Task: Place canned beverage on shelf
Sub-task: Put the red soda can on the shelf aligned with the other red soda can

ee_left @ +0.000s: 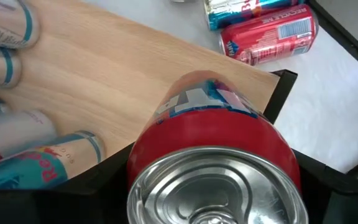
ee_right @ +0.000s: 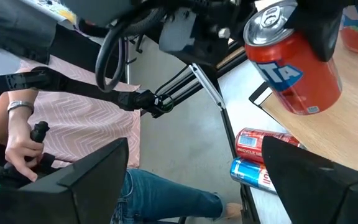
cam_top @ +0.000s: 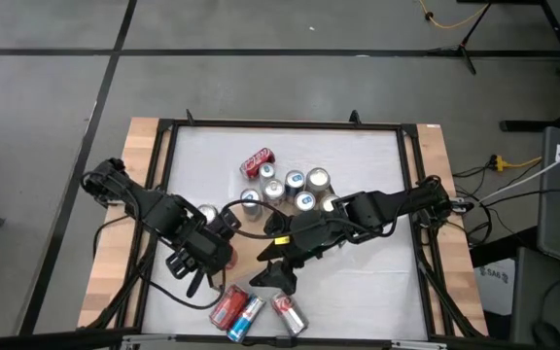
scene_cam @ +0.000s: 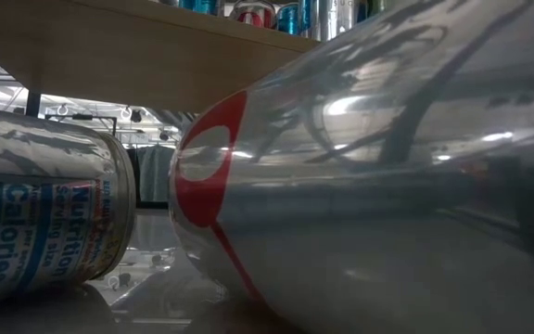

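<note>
The shelf [ee_left: 104, 74] is a light-brown board with a black frame; several cans [cam_top: 295, 185] stand or lie on it. My left gripper [cam_top: 212, 255] is shut on a red can [ee_left: 210, 155] over the shelf's near corner. The can also shows in the right wrist view [ee_right: 297, 62], tilted above the board [ee_right: 328, 137]. I cannot tell whether its bottom touches the board. My right gripper [ee_right: 197, 186] [cam_top: 278, 272] is open and empty, just right of the left gripper. In the low view the shelf's underside [scene_cam: 156, 56] shows from below. My left gripper pinches the red can between its two fingers, by the can's sides near its top end [ee_right: 312, 34]. The fingers [ee_left: 331, 180] come from above, slanting down, one on each side of the can. The can's lid faces the wrist and its body points down at the shelf, somewhat tilted.
Three cans lie on the white tabletop near the front edge: a red one [cam_top: 227, 306], a blue one [cam_top: 248, 316] and a red-and-silver one [cam_top: 288, 313]. Two of them fill the low view [scene_cam: 44, 232]. A person's hand [ee_right: 23, 143] shows beyond the table's edge.
</note>
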Controlling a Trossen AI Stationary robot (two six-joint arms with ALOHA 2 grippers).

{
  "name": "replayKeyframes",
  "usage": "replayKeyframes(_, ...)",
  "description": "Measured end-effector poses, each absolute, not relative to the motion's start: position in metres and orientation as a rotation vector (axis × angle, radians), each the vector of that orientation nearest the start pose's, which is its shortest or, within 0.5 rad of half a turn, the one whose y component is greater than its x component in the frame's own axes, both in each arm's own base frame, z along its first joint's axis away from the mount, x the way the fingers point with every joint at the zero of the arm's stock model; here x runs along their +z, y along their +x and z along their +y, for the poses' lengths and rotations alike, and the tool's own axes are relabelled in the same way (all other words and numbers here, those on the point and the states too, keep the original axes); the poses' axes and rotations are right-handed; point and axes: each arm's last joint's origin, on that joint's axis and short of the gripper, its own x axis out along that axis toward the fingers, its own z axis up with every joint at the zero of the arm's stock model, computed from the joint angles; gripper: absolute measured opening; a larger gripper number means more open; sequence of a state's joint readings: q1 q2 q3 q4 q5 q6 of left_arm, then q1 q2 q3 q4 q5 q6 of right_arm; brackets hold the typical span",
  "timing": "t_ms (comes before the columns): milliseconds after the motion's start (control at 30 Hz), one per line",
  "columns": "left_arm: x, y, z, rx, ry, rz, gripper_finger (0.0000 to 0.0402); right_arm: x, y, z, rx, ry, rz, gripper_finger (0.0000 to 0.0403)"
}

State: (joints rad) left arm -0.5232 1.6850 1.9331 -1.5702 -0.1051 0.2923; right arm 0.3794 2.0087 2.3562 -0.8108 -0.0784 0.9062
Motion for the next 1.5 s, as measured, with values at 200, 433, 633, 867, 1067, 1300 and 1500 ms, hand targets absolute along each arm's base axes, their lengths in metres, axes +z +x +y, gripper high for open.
replayKeyframes(200, 0.391, 0.259, -0.143, -0.546, 0.654, 1.218, 0.0284, 0.439, 0.397, 0.161, 0.207, 0.804, 0.630, 0.0356)
replayKeyframes(433, 0.383, 0.263, -0.138, -0.536, 0.633, 1.256, 0.0284, 0.439, 0.397, 0.161, 0.208, 0.804, 0.631, 0.0356)
replayKeyframes(633, 0.368, 0.263, -0.140, -0.567, 0.637, 1.317, 0.0284, 0.439, 0.397, 0.161, 0.208, 0.803, 0.631, 0.0356)
replayKeyframes(867, 0.361, 0.262, -0.138, -0.553, 0.649, 1.342, 0.0290, 0.439, 0.397, 0.161, 0.208, 0.803, 0.632, 0.0356)
replayKeyframes(1067, 0.361, 0.264, -0.134, -0.532, 0.646, 1.348, 0.0302, 0.439, 0.397, 0.161, 0.212, 0.804, 0.635, 0.0356)
replayKeyframes(1300, 0.361, 0.264, -0.133, -0.529, 0.647, 1.350, 0.0324, 0.439, 0.397, 0.161, 0.215, 0.804, 0.637, 0.0356)
replayKeyframes(1500, 0.360, 0.265, -0.133, -0.527, 0.650, 1.352, 0.0327, 0.439, 0.397, 0.161, 0.215, 0.804, 0.637, 0.0356)
